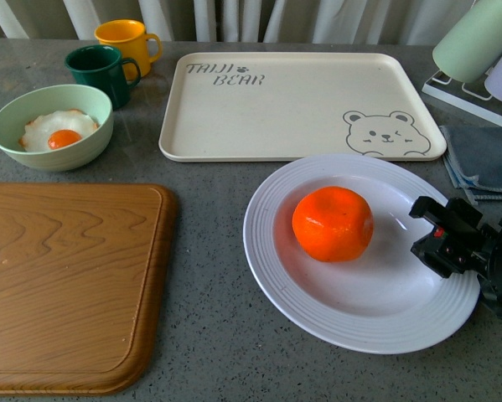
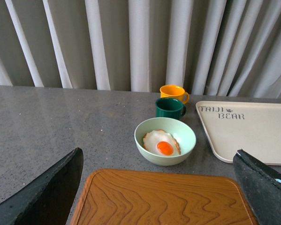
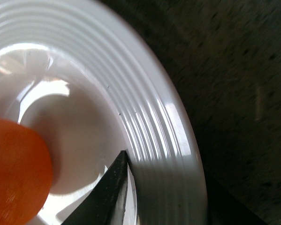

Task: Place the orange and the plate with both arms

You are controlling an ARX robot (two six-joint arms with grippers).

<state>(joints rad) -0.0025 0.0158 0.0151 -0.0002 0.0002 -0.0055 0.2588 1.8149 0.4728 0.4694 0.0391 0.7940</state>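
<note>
Orange (image 1: pixel 333 223) sits on the plate (image 1: pixel 271 251), slightly back of centre, touching the glossy well. The plate is held tilted over the grey table (image 1: pixel 209 209), right of the wooden board (image 1: pixel 66 285) and just in front of the cream bear tray (image 1: pixel 301 109); their rims nearly touch. Right claw (image 1: pixel 425 228) is at the plate's right edge. In the right wrist view one dark finger (image 3: pixel 110 197) lies on the inner slope of the ribbed rim and a second dark shape shows under the rim's outer edge, so the claw is pinched onto the plate rim and clear of the orange. Left claw (image 2: pixel 157 153) is seen only from its own wrist camera: fingers spread wide, nothing between them, above the near edge of the board, facing the green bowl (image 2: pixel 142 140) with the fried egg (image 2: pixel 161 143). Green mug (image 2: pixel 170 108) and yellow mug (image 2: pixel 174 91) stand behind the bowl.
</note>
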